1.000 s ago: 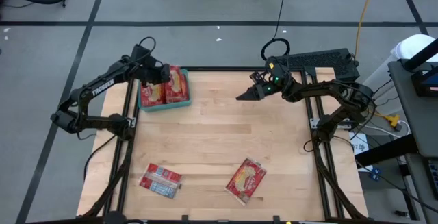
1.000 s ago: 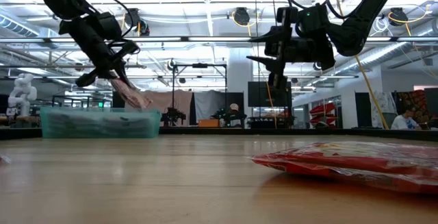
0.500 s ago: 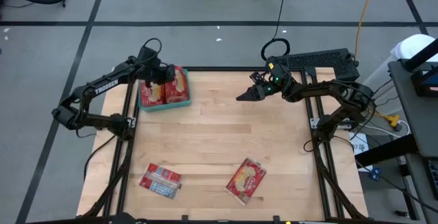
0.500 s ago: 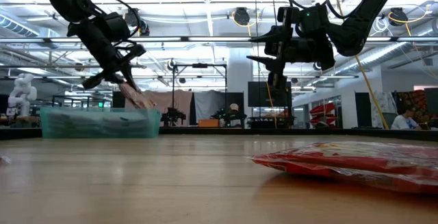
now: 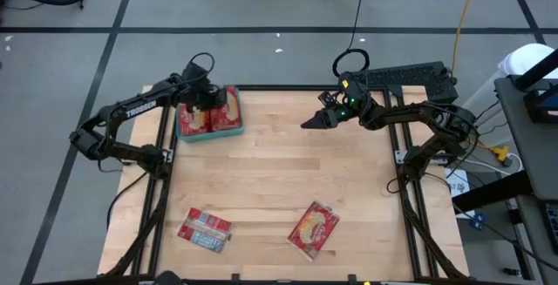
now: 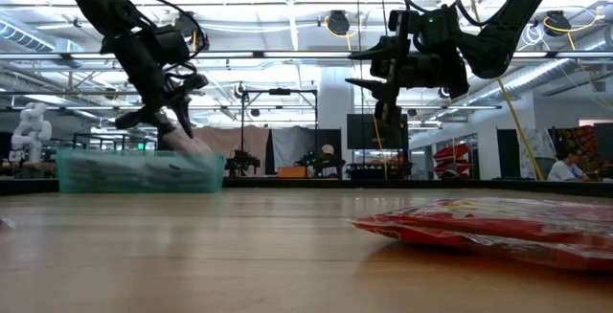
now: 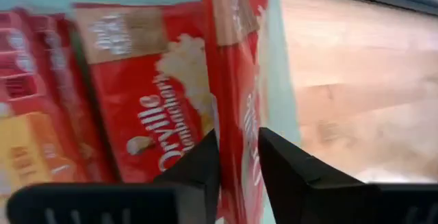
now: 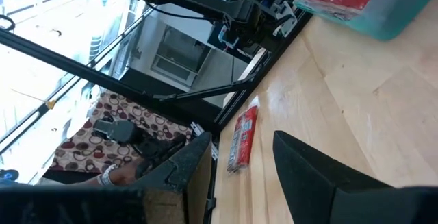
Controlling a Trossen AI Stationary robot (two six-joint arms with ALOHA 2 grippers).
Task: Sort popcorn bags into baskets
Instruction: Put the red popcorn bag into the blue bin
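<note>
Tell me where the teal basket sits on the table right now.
In the high view the teal basket sits at the table's far left corner, holding popcorn bags. The left gripper is over it, letting go of another bag.

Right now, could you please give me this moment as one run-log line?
left gripper: releasing bag, over tray | right gripper: open, raised, idle | table: two bags loose

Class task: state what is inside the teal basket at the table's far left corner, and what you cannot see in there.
The basket holds red popcorn bags lying flat. The left gripper is releasing another bag edge-up over them. The basket floor is covered, so the full count is hidden.
</note>
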